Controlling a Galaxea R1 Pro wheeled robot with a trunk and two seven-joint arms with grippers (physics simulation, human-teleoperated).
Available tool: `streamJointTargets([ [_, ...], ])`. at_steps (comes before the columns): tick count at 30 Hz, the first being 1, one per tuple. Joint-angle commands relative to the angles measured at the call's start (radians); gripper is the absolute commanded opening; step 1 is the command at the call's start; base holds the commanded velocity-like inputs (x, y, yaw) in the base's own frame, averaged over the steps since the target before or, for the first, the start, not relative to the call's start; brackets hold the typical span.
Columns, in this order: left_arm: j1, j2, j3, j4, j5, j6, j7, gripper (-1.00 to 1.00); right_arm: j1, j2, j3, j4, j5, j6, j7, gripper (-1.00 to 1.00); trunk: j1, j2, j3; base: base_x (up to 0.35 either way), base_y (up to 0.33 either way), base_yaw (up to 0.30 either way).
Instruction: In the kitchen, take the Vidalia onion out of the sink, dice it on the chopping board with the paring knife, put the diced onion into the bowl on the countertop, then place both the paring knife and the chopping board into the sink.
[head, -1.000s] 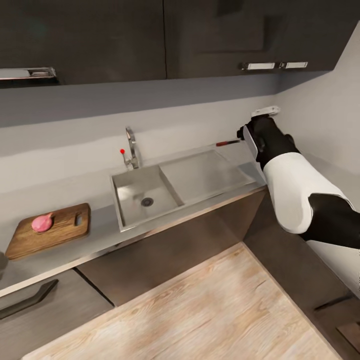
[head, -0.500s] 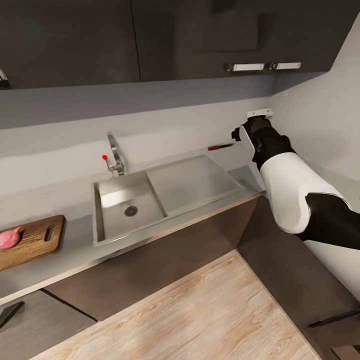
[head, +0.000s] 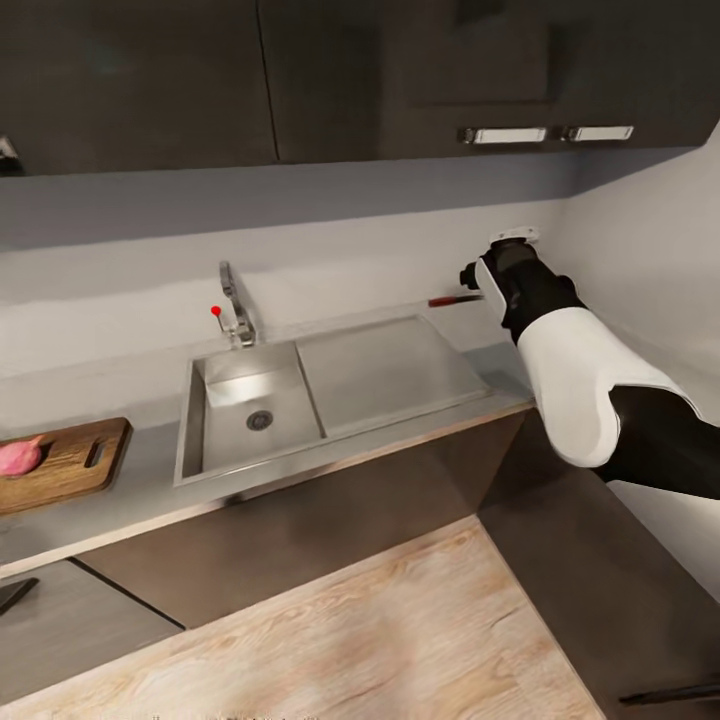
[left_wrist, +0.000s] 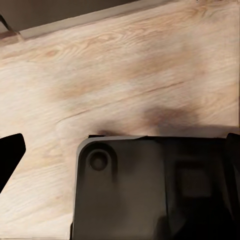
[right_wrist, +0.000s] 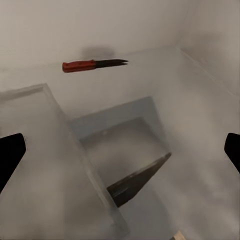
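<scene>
Head view: the grey tabletop (head: 130, 480) runs under dark wall cabinets (head: 300, 80), with the steel sink (head: 250, 410) set into it, its basin bare down to the round drain and its flat drainboard reaching toward the corner. The chrome tap (head: 235, 305) with its red knob stands at the back rim. At the far left edge the brown chopping board (head: 70, 460) lies on the tabletop, slot handle toward the sink, and the pinkish Vidalia onion (head: 18, 456) rests on it, partly cut off by the frame. The right arm reaches toward the back corner, its right tool (head: 470, 275) close to the red handle of the paring knife (head: 452, 299), which lies against the wall behind the drainboard; from here it is hard to say whether tool and knife touch.

Left wrist view: the left tool (left_wrist: 120, 150) hangs over the pale wood floor (left_wrist: 115, 75), dark fingertips (left_wrist: 10, 150) set wide at either edge, released and holding nothing, above a black part of the robot's own body.

Right wrist view: the paring knife (right_wrist: 92, 64) lies on the tabletop, red handle and short dark blade pointing along the wall, well ahead of the right tool (right_wrist: 120, 150). Its fingertips (right_wrist: 10, 147) stand far apart at the frame's edges, released, with the drainboard's raised edge and the tabletop's corner below.
</scene>
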Motion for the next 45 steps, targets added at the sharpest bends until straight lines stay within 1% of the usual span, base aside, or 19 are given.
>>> streamJointTargets([
  [1,0.000,0.002,-0.007,-0.002,0.002,-0.002,0.010,1.00,-0.001,0.001,-0.007,0.001,0.011,0.005,0.002,1.00,0.001,-0.002,-0.002,0.001,-0.309,0.249],
  [11,0.000,0.002,-0.007,-0.002,0.002,-0.002,0.010,1.00,0.000,0.000,-0.007,0.015,0.011,0.003,0.003,1.00,0.001,-0.002,-0.002,0.015,-0.309,0.234],
  [16,0.000,0.002,-0.007,-0.003,0.002,-0.002,0.010,1.00,0.002,0.001,-0.007,0.015,0.011,0.003,0.003,1.00,0.001,-0.002,-0.002,0.195,-0.230,0.219],
  [22,0.000,0.002,-0.007,-0.004,0.002,-0.002,0.010,1.00,0.003,0.000,-0.007,0.023,0.012,0.001,0.003,1.00,0.001,-0.002,-0.002,0.304,-0.032,0.216],
  [25,0.000,0.002,-0.007,-0.004,0.002,-0.002,0.010,1.00,0.004,-0.001,-0.007,0.037,0.012,-0.035,0.002,1.00,0.001,-0.002,-0.002,0.316,-0.003,0.183],
  [29,0.000,0.002,-0.008,-0.004,0.002,-0.002,0.010,1.00,0.004,-0.006,-0.008,0.077,0.012,-0.060,0.002,1.00,0.001,-0.002,-0.002,0.308,-0.016,0.092],
  [30,0.000,0.002,-0.008,-0.003,0.002,-0.003,0.010,1.00,0.004,-0.008,-0.008,0.096,0.013,-0.084,0.002,1.00,0.001,-0.002,-0.002,0.149,-0.028,0.020],
  [34,0.000,0.002,-0.008,-0.002,0.002,-0.003,0.010,1.00,0.004,-0.010,-0.009,0.117,0.013,-0.118,0.001,1.00,0.001,-0.002,-0.002,0.067,-0.013,0.009],
  [45,0.000,0.002,-0.007,-0.002,0.002,-0.003,0.010,1.00,0.004,-0.011,-0.010,0.138,0.015,-0.128,0.000,1.00,0.001,-0.002,-0.002,0.003,-0.001,0.000],
])
